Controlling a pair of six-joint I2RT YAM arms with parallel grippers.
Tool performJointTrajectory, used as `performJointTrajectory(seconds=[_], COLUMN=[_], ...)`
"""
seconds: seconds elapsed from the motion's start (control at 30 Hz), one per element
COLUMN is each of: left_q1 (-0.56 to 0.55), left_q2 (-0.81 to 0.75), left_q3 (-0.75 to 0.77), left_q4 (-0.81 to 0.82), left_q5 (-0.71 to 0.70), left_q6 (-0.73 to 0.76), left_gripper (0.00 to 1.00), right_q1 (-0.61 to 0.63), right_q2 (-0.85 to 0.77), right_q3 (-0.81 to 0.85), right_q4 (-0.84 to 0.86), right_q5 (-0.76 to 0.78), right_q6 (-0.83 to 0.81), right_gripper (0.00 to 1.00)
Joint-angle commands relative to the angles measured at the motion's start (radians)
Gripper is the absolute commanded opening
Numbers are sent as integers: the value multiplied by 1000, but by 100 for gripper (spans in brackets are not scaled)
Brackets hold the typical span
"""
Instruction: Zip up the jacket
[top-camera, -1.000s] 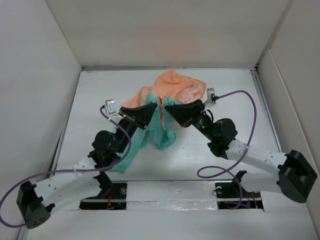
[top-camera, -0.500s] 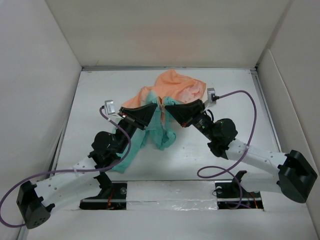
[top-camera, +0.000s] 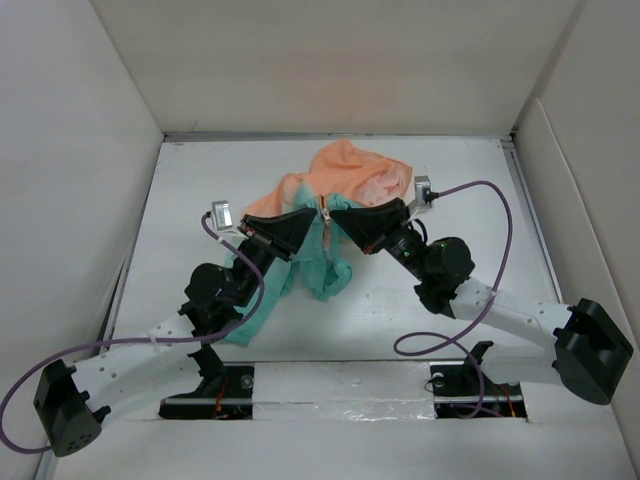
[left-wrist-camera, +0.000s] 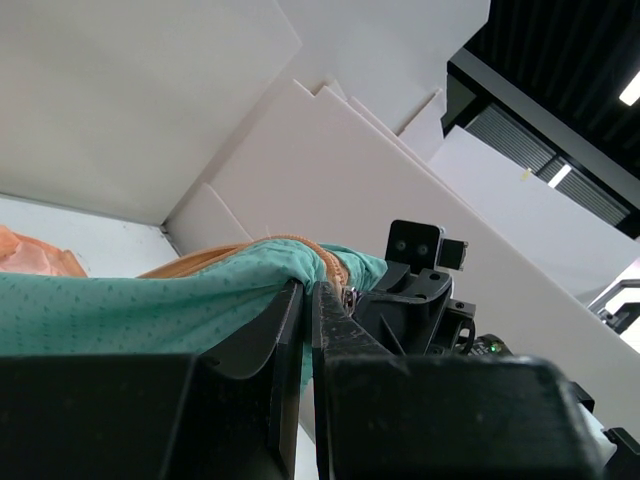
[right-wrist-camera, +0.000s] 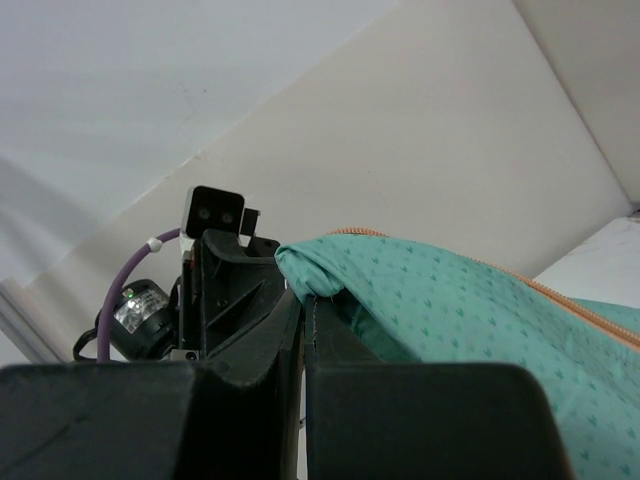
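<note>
The jacket (top-camera: 345, 180) lies bunched at the middle of the table, orange hood and shoulders at the far side, teal hem (top-camera: 325, 275) hanging nearer. My left gripper (top-camera: 312, 213) and my right gripper (top-camera: 335, 214) meet at the front opening and lift it. In the left wrist view my left gripper (left-wrist-camera: 306, 290) is shut on the teal jacket edge (left-wrist-camera: 150, 300) next to the orange zipper (left-wrist-camera: 335, 265). In the right wrist view my right gripper (right-wrist-camera: 303, 300) is shut on the other teal edge (right-wrist-camera: 450, 310). A small metal zipper piece (left-wrist-camera: 348, 297) shows beside my left fingers.
White walls enclose the table (top-camera: 200, 190) on the left, far and right sides. Purple cables (top-camera: 500, 240) loop from both wrists. The arm bases (top-camera: 340, 385) sit at the near edge.
Both grippers have stayed in place with the jacket's front edges in them. The cloth has barely shifted.
</note>
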Motion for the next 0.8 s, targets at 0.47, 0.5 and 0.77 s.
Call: performJointTrajectory(seconds=[0.47,0.5,0.77], left_q1=[-4,-4,-76], left_q2=[26,34,-7], left_q3=[4,7,-5], left_q4=[84,84,93], left_q5=[38,41,-135], left_q6=[-16,-17,20], left_gripper=[0,0,0], right_q1=[71,86,172], right_q2=[-46,-44,-58], right_q3=[12,20,-16], right_q4=[29,26,71], right_q5=[204,216,350], right_q6=[-98,-107,-228], right_gripper=[0,0,0])
